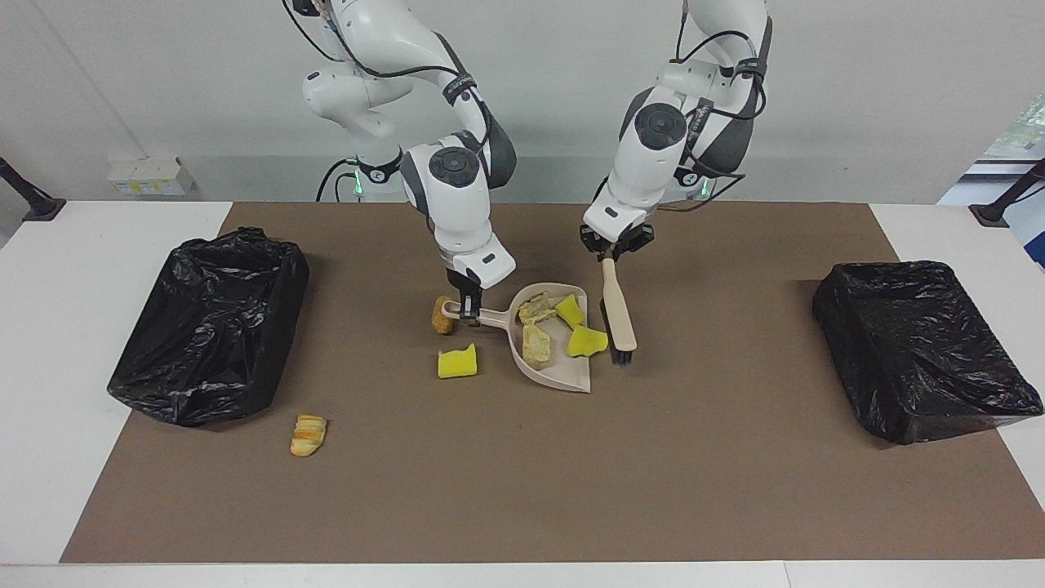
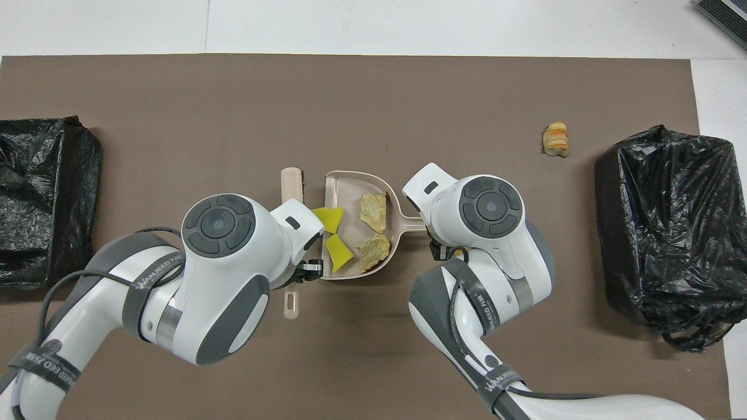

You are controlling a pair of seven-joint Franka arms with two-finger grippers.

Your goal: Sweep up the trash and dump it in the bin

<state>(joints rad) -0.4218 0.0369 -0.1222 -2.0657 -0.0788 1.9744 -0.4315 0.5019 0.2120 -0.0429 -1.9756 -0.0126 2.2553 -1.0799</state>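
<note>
Centre frame, the dustpan (image 1: 549, 343) lies on the brown mat (image 1: 522, 490) of the worktop with four scraps (image 1: 586, 340) in it. The right gripper (image 1: 468, 313) has its jaws clamped on the pan's handle, the left gripper (image 1: 614, 251) on the brush (image 1: 618, 314), held roughly level just beside the pan's open side. Loose scraps lie by the handle: a yellow sponge (image 1: 456, 362) and a brown lump (image 1: 442, 315). The bread piece (image 1: 308, 434) sits lower left near a black bin (image 1: 208, 322).

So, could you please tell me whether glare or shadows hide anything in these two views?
Facing view: the black bin bag shows glossy highlights; soft shadows lie beside the dustpan. Overhead view: lighting is even, and the left arm covers most of the brush.
</note>
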